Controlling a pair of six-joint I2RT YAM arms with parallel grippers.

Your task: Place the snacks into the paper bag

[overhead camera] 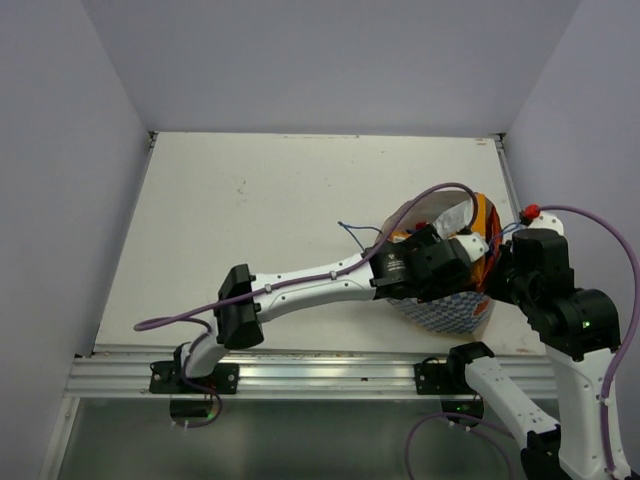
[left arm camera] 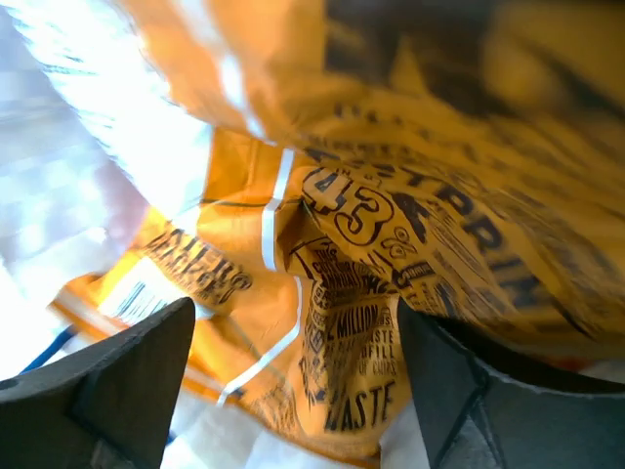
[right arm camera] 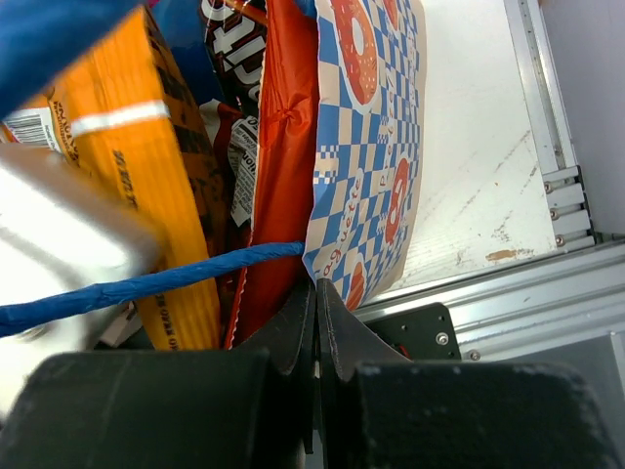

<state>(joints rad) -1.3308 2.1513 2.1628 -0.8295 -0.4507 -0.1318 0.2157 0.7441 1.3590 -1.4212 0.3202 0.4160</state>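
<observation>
Left wrist view has the left gripper [left arm camera: 293, 315] spread wide, the orange packet [left arm camera: 410, 225] just beyond its fingers inside the paper bag [right arm camera: 371, 147], whose rim the right gripper [right arm camera: 314, 298] pinches.

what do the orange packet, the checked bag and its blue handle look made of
orange packet: probably thin plastic or foil film; glossy, with crinkles and bright glare.
paper bag: printed paper, matte; its wall stands flat and stiff.
blue handle: twisted cord, paper or fibre; spiral strands show.
</observation>
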